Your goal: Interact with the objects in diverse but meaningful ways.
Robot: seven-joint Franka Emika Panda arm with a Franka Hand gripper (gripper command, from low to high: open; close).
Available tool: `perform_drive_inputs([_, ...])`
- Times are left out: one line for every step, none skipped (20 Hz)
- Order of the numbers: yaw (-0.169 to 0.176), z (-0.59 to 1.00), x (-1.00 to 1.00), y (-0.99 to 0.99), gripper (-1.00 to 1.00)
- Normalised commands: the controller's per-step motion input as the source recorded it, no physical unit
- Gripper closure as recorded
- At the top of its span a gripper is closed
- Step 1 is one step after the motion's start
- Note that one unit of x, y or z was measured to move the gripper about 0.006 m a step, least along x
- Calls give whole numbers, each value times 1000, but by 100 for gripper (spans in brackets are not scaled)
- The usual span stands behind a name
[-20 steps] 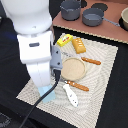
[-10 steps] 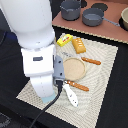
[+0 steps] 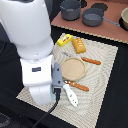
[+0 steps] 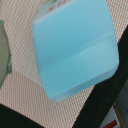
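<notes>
Lower now than a second ago, the arm (image 3: 32,55) hides part of the mat's (image 3: 102,70) left side. One pale blue carton (image 4: 75,47) fills the wrist view on that mat; nothing looks handled yet. Around the single tan plate (image 3: 73,68): one orange block (image 3: 78,45) and one yellow block (image 3: 64,39) beyond, one white paddle (image 3: 70,95) nearer, two orange-handled utensils (image 3: 80,86). Finger opening: cannot tell.
</notes>
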Motion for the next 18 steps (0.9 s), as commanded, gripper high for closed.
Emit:
perform_drive_inputs([100,-17,0,-294,-100])
perform_drive_inputs([106,-26,6,-217,-100])
perform_drive_inputs([99,0,3,-229,-100])
perform_drive_inputs([90,0,86,-169,-100])
perform_drive_inputs([78,3,229,-114,-100])
perform_drive_inputs([57,60,374,-46,-100])
perform_drive_inputs([18,260,566,-3,-100])
perform_drive_inputs([0,380,749,0,-100])
perform_drive_inputs([0,500,803,0,-100])
perform_drive_inputs([0,483,729,0,-100])
perform_drive_inputs([0,406,691,0,-100])
perform_drive_inputs([0,371,669,0,-100])
perform_drive_inputs([0,331,671,0,-100])
perform_drive_inputs([0,320,683,0,-100])
perform_drive_inputs([0,300,677,0,-100])
perform_drive_inputs([0,240,643,0,-100])
perform_drive_inputs([0,157,551,-23,-100])
perform_drive_inputs([0,103,500,-80,-100])
